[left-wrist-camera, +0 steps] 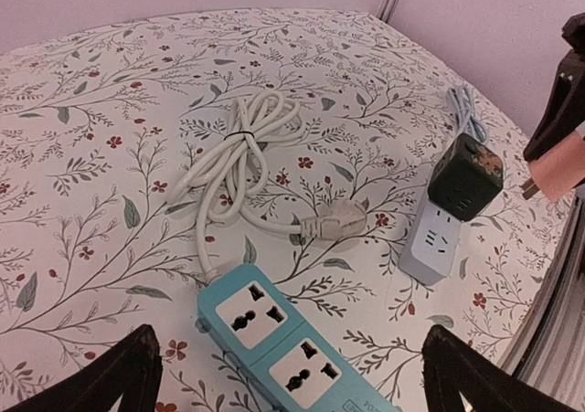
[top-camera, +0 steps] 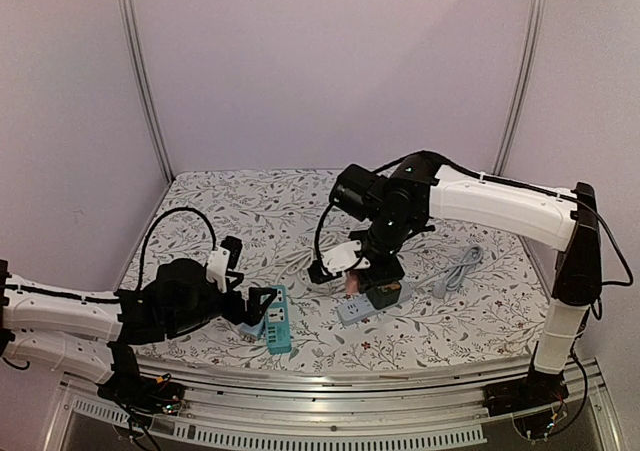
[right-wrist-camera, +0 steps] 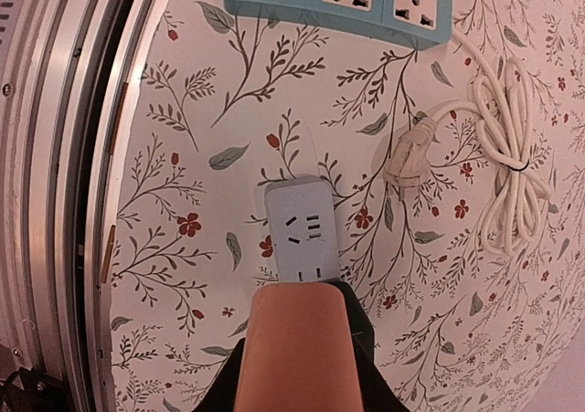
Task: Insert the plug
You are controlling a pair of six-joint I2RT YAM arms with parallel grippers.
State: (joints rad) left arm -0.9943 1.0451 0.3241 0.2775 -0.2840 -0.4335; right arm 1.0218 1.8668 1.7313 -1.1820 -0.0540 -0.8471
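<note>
Now we log the right gripper [right-wrist-camera: 297, 380] clamped on the pink plug [right-wrist-camera: 297, 339], hung over the grey power strip [right-wrist-camera: 302, 229] at lower centre, likely lining up a free socket, while the left gripper [left-wrist-camera: 291, 337] gapes empty by the teal power strip [left-wrist-camera: 274, 339].

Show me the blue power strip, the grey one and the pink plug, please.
blue power strip [left-wrist-camera: 277, 337], left wrist view, top face between its sockets.
grey power strip [right-wrist-camera: 300, 229], right wrist view, its socket face.
pink plug [right-wrist-camera: 300, 348], right wrist view, middle of its body.
</note>
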